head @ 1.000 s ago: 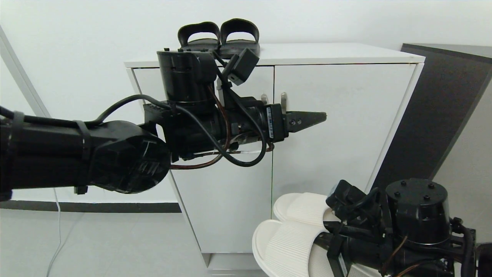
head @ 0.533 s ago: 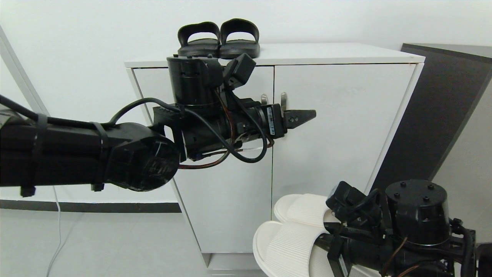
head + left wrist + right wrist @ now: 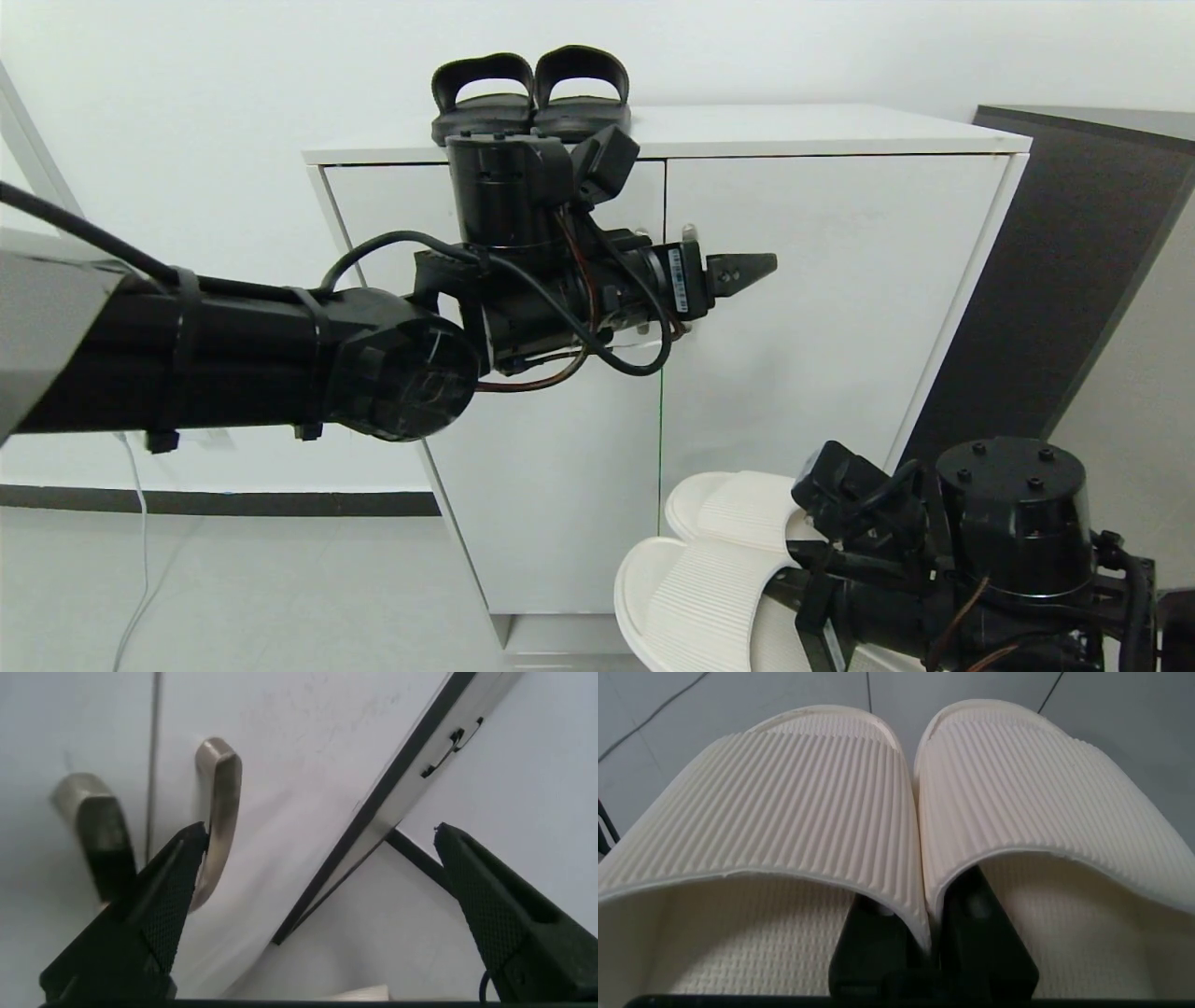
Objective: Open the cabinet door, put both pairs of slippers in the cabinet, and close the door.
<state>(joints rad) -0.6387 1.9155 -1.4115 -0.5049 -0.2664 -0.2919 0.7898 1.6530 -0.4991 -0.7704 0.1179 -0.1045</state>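
Observation:
The white cabinet stands with both doors closed. A black pair of slippers rests on its top. My left gripper is open in front of the right door, level with the two metal handles. In the left wrist view the right door's handle sits just by one finger, at the edge of the open gap. Low on the right, my right gripper is shut on the white pair of slippers, pinching their two adjoining inner sides.
A dark grey panel leans behind the cabinet's right side. A thin cable hangs down the wall at the left over the grey floor. There is free floor to the left of the cabinet.
My left arm has stretched further toward the cabinet, and its gripper now sits beside the handles. The right arm and white slippers have stayed put.

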